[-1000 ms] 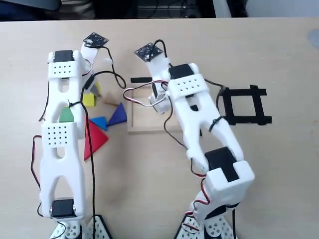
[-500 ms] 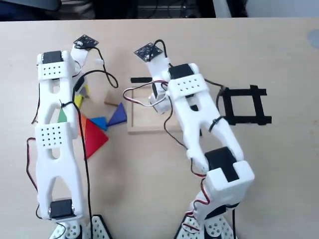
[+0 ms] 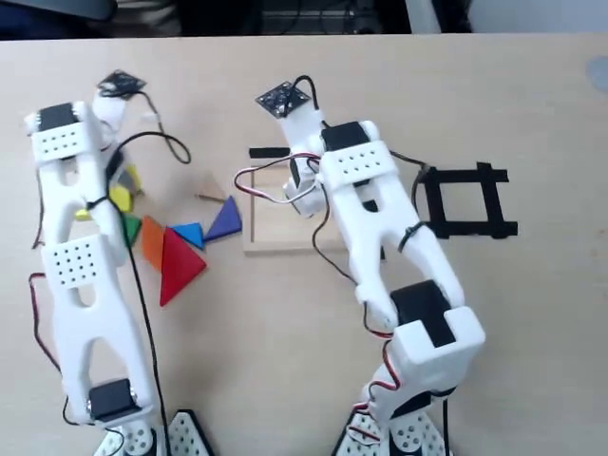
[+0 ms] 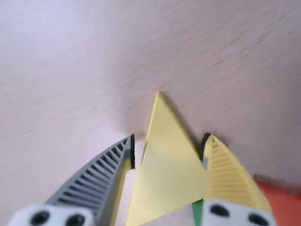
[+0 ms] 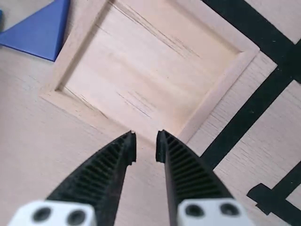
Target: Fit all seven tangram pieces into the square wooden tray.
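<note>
Tray (image 5: 223, 87) is sitting empty, nothing fitted yet. Left fingers (image 4: 108, 169) are open around a yellow triangle (image 4: 164, 165) at the tray's 9 o'clock. Right fingers (image 5: 113, 160) are hanging narrow and empty.

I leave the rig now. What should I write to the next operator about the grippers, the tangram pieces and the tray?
Left gripper: open around the yellow triangle, at the far left of the pieces, away from the tray.
Right gripper: slightly open, empty, over the rim of the wooden tray.
Pieces: the dark blue triangle lies just left of the tray; the small blue, red, orange and green pieces are clustered further left.
Done: nothing is in the tray.
Left: every piece is yet to go in.
</note>
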Robot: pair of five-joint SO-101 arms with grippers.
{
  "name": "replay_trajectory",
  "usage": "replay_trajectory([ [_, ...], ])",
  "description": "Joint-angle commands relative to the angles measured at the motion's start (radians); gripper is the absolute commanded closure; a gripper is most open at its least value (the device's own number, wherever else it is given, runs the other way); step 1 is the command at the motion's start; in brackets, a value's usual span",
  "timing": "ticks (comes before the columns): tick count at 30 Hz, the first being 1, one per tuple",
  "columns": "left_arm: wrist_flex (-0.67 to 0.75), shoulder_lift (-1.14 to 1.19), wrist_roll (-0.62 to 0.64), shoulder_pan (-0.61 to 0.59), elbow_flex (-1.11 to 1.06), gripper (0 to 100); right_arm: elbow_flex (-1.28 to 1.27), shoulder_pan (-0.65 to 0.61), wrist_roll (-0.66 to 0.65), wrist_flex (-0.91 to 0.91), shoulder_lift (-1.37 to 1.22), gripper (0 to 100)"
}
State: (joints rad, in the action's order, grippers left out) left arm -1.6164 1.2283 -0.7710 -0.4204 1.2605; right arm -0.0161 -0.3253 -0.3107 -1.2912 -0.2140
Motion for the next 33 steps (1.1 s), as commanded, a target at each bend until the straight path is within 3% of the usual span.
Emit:
replay_trajectory([
  [1, -0.092, 0.005, -0.018, -0.054, 0.090, 72, 0.010, -0.012, -0.005, 0.000, 0.062, 91.0],
  [16, -0.106, 0.005, -0.017, -0.128, -0.128, 73, 0.005, -0.012, -0.003, -0.006, 0.062, 91.0],
  [23, -0.112, 0.005, -0.092, -0.108, -0.180, 90, 0.004, -0.012, -0.003, -0.008, 0.062, 91.0],
  [33, -0.106, -0.005, -0.095, -0.102, -0.189, 91, 0.004, -0.012, -0.003, -0.008, 0.062, 91.0],
])
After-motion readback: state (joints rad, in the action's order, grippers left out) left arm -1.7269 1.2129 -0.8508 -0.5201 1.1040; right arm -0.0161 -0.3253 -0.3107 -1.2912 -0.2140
